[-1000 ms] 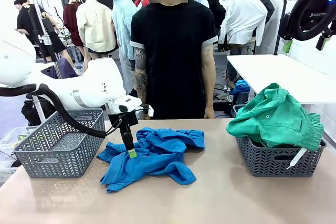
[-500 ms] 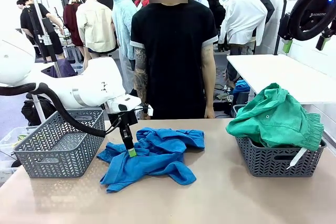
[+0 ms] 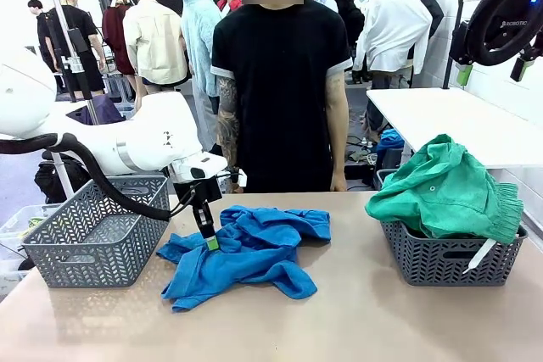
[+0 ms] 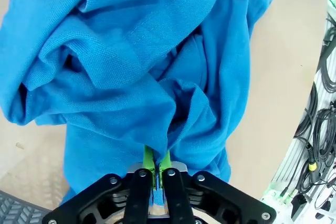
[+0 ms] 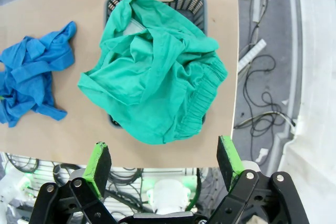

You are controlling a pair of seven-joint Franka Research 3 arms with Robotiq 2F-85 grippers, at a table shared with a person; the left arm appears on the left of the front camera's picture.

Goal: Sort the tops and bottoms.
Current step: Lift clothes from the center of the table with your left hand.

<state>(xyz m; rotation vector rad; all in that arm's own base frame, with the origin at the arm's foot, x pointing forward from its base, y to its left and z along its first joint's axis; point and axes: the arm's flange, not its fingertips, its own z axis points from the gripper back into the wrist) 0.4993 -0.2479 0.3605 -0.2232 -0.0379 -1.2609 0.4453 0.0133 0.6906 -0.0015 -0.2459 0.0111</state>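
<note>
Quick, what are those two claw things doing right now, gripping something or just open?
Left gripper: closed, pinching a fold of the blue garment.
Right gripper: open, holding nothing.

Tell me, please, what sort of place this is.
Probably a robotics lab set up for sorting clothes: a white robot arm works at a table bearing the left basket and right basket, a blue garment and a sea-green garment, with cables trailing on the floor.
</note>
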